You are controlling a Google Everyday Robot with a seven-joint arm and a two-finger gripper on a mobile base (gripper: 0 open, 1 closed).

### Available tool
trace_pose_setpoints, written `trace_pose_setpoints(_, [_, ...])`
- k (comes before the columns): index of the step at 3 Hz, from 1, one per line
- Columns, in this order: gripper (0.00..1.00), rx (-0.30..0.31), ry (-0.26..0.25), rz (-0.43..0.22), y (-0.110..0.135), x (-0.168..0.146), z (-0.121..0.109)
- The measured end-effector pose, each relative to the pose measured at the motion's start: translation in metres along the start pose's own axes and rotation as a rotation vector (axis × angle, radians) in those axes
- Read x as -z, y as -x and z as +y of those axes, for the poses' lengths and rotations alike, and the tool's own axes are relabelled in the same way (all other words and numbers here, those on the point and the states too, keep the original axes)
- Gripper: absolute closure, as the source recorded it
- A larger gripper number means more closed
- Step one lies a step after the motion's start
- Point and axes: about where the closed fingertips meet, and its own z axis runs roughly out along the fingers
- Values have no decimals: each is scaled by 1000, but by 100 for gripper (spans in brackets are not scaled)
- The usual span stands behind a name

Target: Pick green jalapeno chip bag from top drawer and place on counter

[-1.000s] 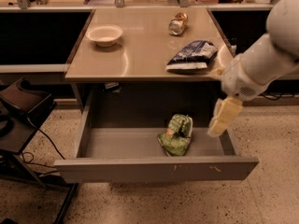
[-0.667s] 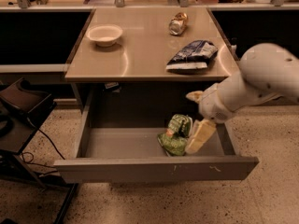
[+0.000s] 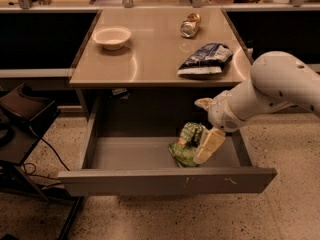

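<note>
On the far left, a dark stand (image 3: 22, 115) sits low on the speckled floor (image 3: 290, 209), and a black cord (image 3: 50, 151) runs down beside it.

Next comes the tan counter (image 3: 150, 64). A small white bowl (image 3: 111, 36) sits near its back left corner. It is right side up.

Under the counter, the top drawer (image 3: 165, 180) is pulled far out. It is wide and grey, with a flat front.

Back on the counter, a shiny can (image 3: 190, 25) lies on its side near the back. In front of it and a bit to the right, a blue-and-white chip bag (image 3: 205, 59) lies flat near the counter's front right edge.

The green jalapeno chip bag (image 3: 184, 145) is down in the drawer, on the right half of the drawer floor. It is all crumpled up.

The tool (image 3: 207, 149) is down in the drawer too, right at the bag's right side. Its pale tip covers the edge of the bag. I cannot tell how far open the tool is, or if it has hold of the bag.

The fat white arm (image 3: 270, 89) comes in from the right and bends down past the counter's front corner into the drawer.
</note>
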Motion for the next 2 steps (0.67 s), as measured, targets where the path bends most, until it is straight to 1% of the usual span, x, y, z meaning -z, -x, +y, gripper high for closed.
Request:
trace_pose_setpoints(1, [0,-57,-83,-1,0,-1,-9])
trace_pose_setpoints(2, [0,-187,-205,35,-11,-4,8])
